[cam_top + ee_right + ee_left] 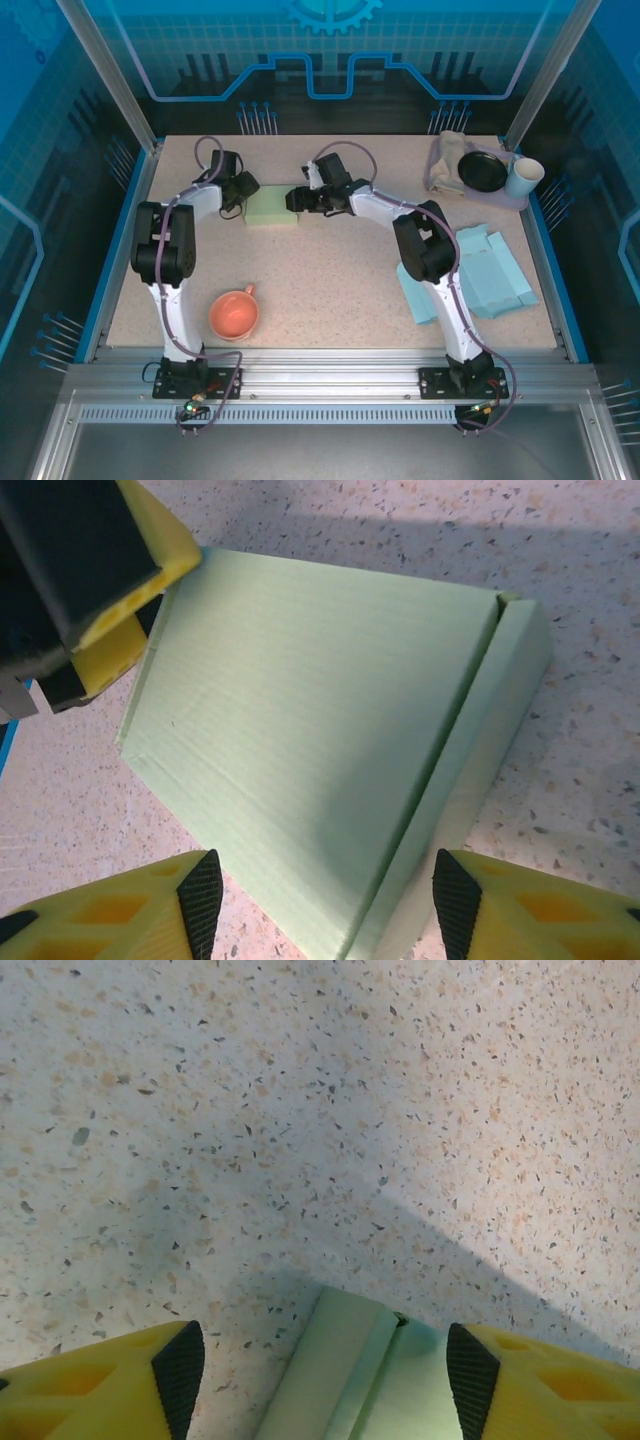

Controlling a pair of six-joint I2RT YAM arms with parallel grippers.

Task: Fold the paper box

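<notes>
Paper box (pixel 272 208) lies flat at far centre of table (pixel 350 270), between both arms. Long axis runs left–right, one short end toward each gripper. Left gripper (pixel 325 1380) has jaws apart over a box corner, holding nothing. Right gripper (pixel 320 905) has jaws wide, straddling the other end, unclamped.

A robotics lab test cell, seen from above. A speckled, stone-look counter (pixel 330 290) sits inside an aluminium frame (pixel 320 385) whose rail runs along 6 o'clock. Two black-and-white robot arms are bolted there, the left arm (pixel 165 250) and the right arm (pixel 430 250). Translucent blue panels (pixel 400 50), printed with circuit lines and a gear (pixel 330 12), wall it in at 9, 12 and 3 o'clock.
</notes>
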